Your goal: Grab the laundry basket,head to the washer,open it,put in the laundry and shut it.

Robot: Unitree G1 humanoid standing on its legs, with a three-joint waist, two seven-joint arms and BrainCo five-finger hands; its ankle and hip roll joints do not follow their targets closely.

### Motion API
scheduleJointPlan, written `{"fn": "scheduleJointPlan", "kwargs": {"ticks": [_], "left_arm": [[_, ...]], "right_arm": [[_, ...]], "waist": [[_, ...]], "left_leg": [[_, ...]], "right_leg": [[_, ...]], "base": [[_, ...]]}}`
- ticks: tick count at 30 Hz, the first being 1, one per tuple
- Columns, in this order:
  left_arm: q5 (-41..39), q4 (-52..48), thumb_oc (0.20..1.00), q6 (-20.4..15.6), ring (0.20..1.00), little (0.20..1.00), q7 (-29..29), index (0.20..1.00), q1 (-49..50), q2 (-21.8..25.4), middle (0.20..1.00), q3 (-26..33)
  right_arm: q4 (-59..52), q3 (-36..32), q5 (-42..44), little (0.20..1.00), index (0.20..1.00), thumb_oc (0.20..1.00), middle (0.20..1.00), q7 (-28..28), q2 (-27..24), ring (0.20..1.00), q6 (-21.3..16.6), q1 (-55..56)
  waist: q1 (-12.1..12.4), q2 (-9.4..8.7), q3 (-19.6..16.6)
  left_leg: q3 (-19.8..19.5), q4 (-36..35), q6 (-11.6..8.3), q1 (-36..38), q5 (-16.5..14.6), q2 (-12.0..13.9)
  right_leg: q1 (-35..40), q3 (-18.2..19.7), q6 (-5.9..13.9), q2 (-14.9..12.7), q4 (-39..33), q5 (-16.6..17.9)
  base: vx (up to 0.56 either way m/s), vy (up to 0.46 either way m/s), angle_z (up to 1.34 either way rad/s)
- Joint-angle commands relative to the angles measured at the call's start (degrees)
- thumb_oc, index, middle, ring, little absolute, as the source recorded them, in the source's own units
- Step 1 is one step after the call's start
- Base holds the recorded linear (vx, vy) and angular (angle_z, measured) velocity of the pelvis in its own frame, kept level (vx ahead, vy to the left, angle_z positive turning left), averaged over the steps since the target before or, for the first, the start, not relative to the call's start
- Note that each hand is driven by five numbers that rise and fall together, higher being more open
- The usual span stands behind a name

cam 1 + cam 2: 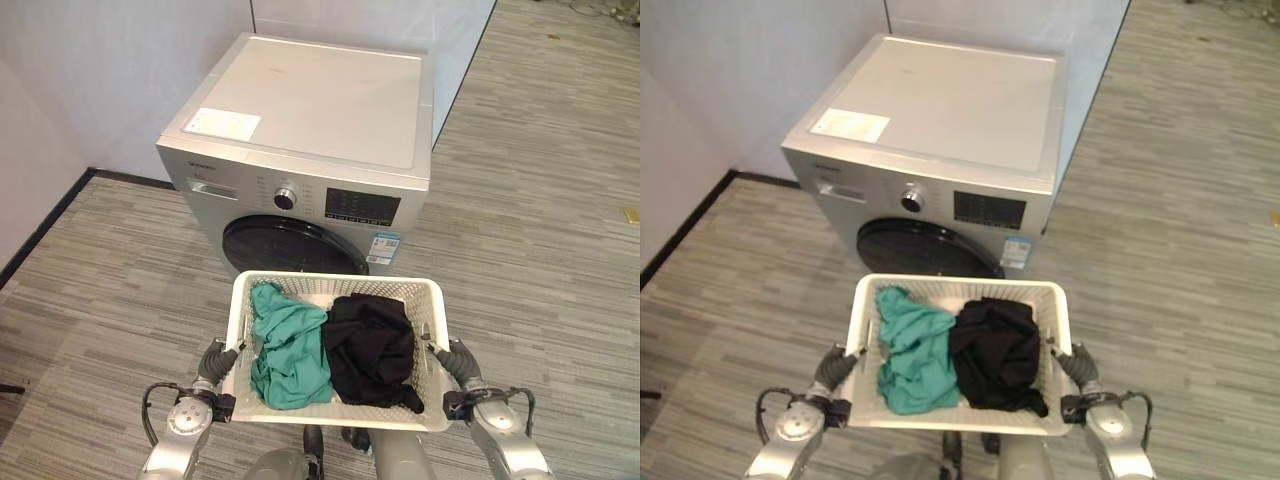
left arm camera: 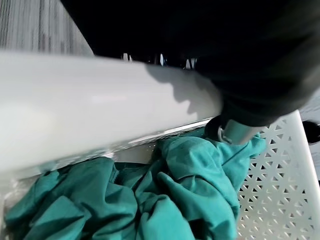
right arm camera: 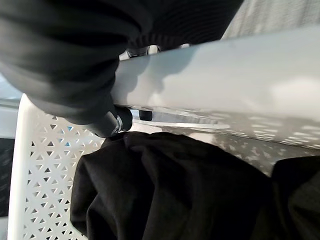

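A white perforated laundry basket (image 1: 340,281) is held up in front of me, its far rim close to the washer's front. Inside lie a teal garment (image 1: 290,350) on the left and a black garment (image 1: 372,350) on the right. My left hand (image 1: 218,362) grips the basket's left rim (image 2: 75,105), with a finger (image 2: 234,132) hooked over the edge above the teal garment (image 2: 175,200). At the right rim (image 3: 225,75) my right hand (image 1: 455,362) holds on likewise, above the black garment (image 3: 175,190). The silver washer (image 1: 310,100) stands just ahead, its dark round door (image 1: 290,247) closed.
The washer has a dial (image 1: 285,197) and a dark control panel (image 1: 362,207) above its door. A white wall with black skirting (image 1: 45,225) runs along the left and behind. Striped grey floor (image 1: 540,200) stretches to the right of the washer.
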Motion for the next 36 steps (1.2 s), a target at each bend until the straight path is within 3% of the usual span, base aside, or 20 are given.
{"fn": "scheduleJointPlan", "kwargs": {"ticks": [1,2,3,4,5,6,7,8,9,10,11,14,16,17,21,25,28,32,35,36], "left_arm": [[-0.62,-1.32,0.200,-2.13,0.200,0.200,3.95,0.200,0.45,4.56,0.200,7.93],[-1.44,-1.83,0.200,-2.45,0.200,0.200,3.84,0.200,0.39,3.96,0.200,7.72],[-1.44,-1.83,0.200,-2.45,0.200,0.200,3.85,0.200,0.35,3.99,0.200,7.73],[-1.98,-1.82,0.200,-2.51,0.200,0.200,4.10,0.200,0.06,3.53,0.200,7.40],[-2.63,-1.48,0.200,-2.41,0.200,0.200,4.69,0.200,-0.20,2.96,0.200,6.99],[-2.97,-1.34,0.200,-2.39,0.200,0.200,4.96,0.200,-0.54,2.65,0.200,6.98],[-2.97,-1.33,0.200,-2.40,0.200,0.200,4.96,0.200,-0.55,2.63,0.200,6.97],[-2.91,-1.22,0.200,-2.38,0.200,0.200,5.04,0.200,-0.86,2.57,0.200,6.84],[-3.07,-1.22,0.200,-2.35,0.200,0.200,5.54,0.200,-1.15,2.85,0.200,6.88],[-3.07,-1.22,0.200,-2.35,0.200,0.200,5.55,0.200,-1.14,2.85,0.200,6.88],[-3.67,-1.24,0.200,-2.38,0.200,0.200,6.26,0.200,-1.24,2.79,0.200,6.91],[-4.17,-1.23,0.200,-2.64,0.200,0.200,7.28,0.200,-1.18,2.71,0.200,6.88],[-4.30,-1.26,0.200,-2.78,0.200,0.200,7.44,0.200,-1.07,2.76,0.200,6.93],[-4.45,-1.27,0.200,-3.13,0.200,0.200,7.48,0.200,-0.86,2.74,0.200,6.83],[-4.26,-1.82,0.200,-3.62,0.200,0.200,6.78,0.200,-0.59,2.79,0.200,6.01],[-3.68,-1.70,0.200,-3.54,0.200,0.200,6.77,0.200,-0.91,3.45,0.200,5.76],[-2.29,-1.19,0.200,-3.15,0.200,0.200,6.45,0.200,-1.34,4.83,0.200,5.48],[-2.82,-1.14,0.200,-2.98,0.200,0.200,6.22,0.200,-1.07,6.15,0.200,6.52],[-2.54,-2.60,0.200,-2.90,0.200,0.200,5.99,0.200,1.64,6.37,0.200,8.49],[-2.53,-2.67,0.200,-2.87,0.200,0.200,5.98,0.200,1.74,6.38,0.200,8.51]], "right_arm": [[-1.98,-7.29,2.59,0.200,0.200,0.200,0.200,-1.23,-6.15,0.200,-4.51,-0.64],[-1.48,-7.80,3.35,0.200,0.200,0.200,0.200,-1.54,-6.67,0.200,-4.26,-0.02],[-1.48,-7.82,3.36,0.200,0.200,0.200,0.200,-1.54,-6.63,0.200,-4.26,-0.05],[-1.19,-7.79,4.07,0.200,0.200,0.200,0.200,-1.84,-6.87,0.200,-4.49,-0.06],[-0.32,-7.42,4.21,0.200,0.200,0.200,0.200,-2.23,-7.39,0.200,-4.15,0.20],[0.32,-7.28,4.15,0.200,0.200,0.200,0.200,-2.38,-7.51,0.200,-3.93,0.39],[0.34,-7.28,4.15,0.200,0.200,0.200,0.200,-2.39,-7.53,0.200,-3.95,0.38],[0.46,-7.29,4.42,0.200,0.200,0.200,0.200,-2.67,-7.35,0.200,-3.88,0.44],[0.28,-6.74,4.57,0.200,0.200,0.200,0.200,-2.63,-7.26,0.200,-4.23,0.07],[0.29,-6.73,4.57,0.200,0.200,0.200,0.200,-2.63,-7.26,0.200,-4.24,0.08],[0.37,-5.96,4.58,0.200,0.200,0.200,0.200,-2.29,-7.19,0.200,-4.30,0.00],[0.64,-4.92,4.10,0.200,0.200,0.200,0.200,-2.02,-7.72,0.200,-4.22,-0.16],[0.92,-4.59,4.00,0.200,0.200,0.200,0.200,-1.92,-7.96,0.200,-4.16,-0.43],[0.99,-4.41,4.10,0.200,0.200,0.200,0.200,-1.55,-8.19,0.200,-4.01,-0.76],[1.00,-4.88,3.45,0.200,0.200,0.200,0.200,-1.20,-8.25,0.200,-3.91,-1.21],[1.29,-5.05,2.54,0.200,0.200,0.200,0.200,-1.51,-7.55,0.200,-3.48,-2.15],[2.26,-5.40,0.92,0.200,0.200,0.200,0.200,-2.14,-5.90,0.200,-3.36,-2.37],[2.90,-4.25,-2.20,0.200,0.200,0.200,0.200,-2.33,-6.11,0.200,-2.92,-3.25],[0.17,-3.00,-3.53,0.200,0.200,0.200,0.200,-1.17,-6.05,0.200,-3.36,-1.74],[0.08,-2.99,-3.55,0.200,0.200,0.200,0.200,-1.17,-6.03,0.200,-3.32,-1.64]], "waist": [[-1.08,-1.01,-2.82],[-0.68,-1.74,-2.16],[-0.81,-1.88,-2.30],[-0.26,-2.25,-1.58],[-0.01,-2.82,-1.29],[-0.05,-2.89,-1.12],[0.08,-2.80,-1.02],[0.14,-3.20,-0.97],[1.02,-3.39,-1.19],[1.12,-3.53,-1.12],[1.68,-2.84,-1.57],[2.51,-1.74,-1.89],[2.75,-1.41,-1.91],[2.86,-0.61,-2.04],[2.52,1.44,-2.85],[2.61,1.77,-2.66],[2.35,1.54,-2.85],[2.51,1.33,-2.15],[3.88,0.94,-2.16],[3.84,0.92,-2.17]], "left_leg": [[0.02,11.95,-7.45,1.80,-3.67,5.26],[0.72,25.72,-10.79,-2.68,0.24,7.64],[0.62,25.87,-10.75,-3.11,0.46,7.49],[-0.48,32.27,-11.36,-5.83,2.27,7.75],[-0.42,35.35,-10.53,-8.65,2.13,9.56],[1.31,33.31,-9.84,-9.59,1.02,13.20],[1.42,33.40,-9.84,-9.46,0.87,13.33],[2.69,29.77,-8.88,-9.91,-0.03,15.17],[1.19,19.51,-8.18,-9.51,0.06,16.14],[1.38,19.01,-8.17,-9.10,0.28,16.00],[-2.79,10.13,-9.47,-9.03,2.64,16.97],[-9.58,1.70,-11.21,-8.75,8.20,18.33],[-11.90,0.60,-11.53,-8.76,8.91,18.42],[-15.38,0.28,-12.37,-9.22,9.21,18.22],[-13.41,0.09,-13.01,-7.78,7.27,17.56],[-12.05,3.00,-10.87,-7.60,3.86,14.19],[-8.82,3.81,-8.57,-7.04,1.49,10.14],[-6.88,3.45,-7.31,-7.23,1.43,9.60],[-4.81,1.82,-6.75,-7.39,2.32,9.11],[-4.85,1.82,-6.75,-7.33,2.30,9.10]], "right_leg": [[8.75,3.80,-0.11,1.54,-4.87,1.75],[12.00,3.70,-1.38,1.98,-5.76,1.62],[11.79,3.58,-1.41,1.83,-5.94,1.87],[12.92,4.36,-2.20,2.34,-6.54,1.74],[14.61,5.00,-2.88,2.54,-7.76,0.98],[15.43,4.77,-2.71,2.17,-7.99,0.43],[15.53,4.88,-2.71,2.28,-7.99,0.42],[16.17,5.01,-2.50,1.66,-8.25,0.09],[16.54,6.67,-1.67,1.33,-8.38,-0.43],[16.65,6.78,-1.65,1.21,-8.37,-0.46],[16.99,8.26,-1.28,1.67,-8.56,-1.21],[17.91,10.75,-1.27,1.71,-7.89,-2.42],[18.19,11.55,-1.20,1.67,-7.81,-2.67],[18.72,13.12,-0.74,0.91,-7.89,-3.02],[18.99,13.87,0.89,-2.04,-6.90,-3.36],[18.01,15.76,2.85,-5.82,-5.08,-2.55],[16.08,16.69,4.91,-10.15,-3.80,0.30],[12.95,17.08,4.32,-8.58,-1.53,1.84],[14.06,10.55,3.38,-5.60,-2.32,-0.50],[14.17,10.50,3.38,-5.60,-2.39,-0.50]], "base": [[0.15,-0.107,0.45],[0.06,-0.088,0.77],[0.10,-0.128,0.90],[0.08,-0.091,0.54],[0.15,-0.093,0.06],[0.13,-0.050,-0.31],[0.10,0.020,-0.25],[0.14,0.123,-0.16],[0.14,0.121,-0.15],[0.18,0.205,-0.21],[0.15,0.160,-0.56],[0.17,0.200,-0.66],[0.11,0.190,-0.52],[0.13,0.279,-0.44],[0.14,0.391,-0.13],[0.08,0.392,-0.19],[0.02,0.402,-0.20],[-0.06,0.146,-0.32],[-0.07,0.060,-0.34],[-0.09,0.005,-0.33]]}}
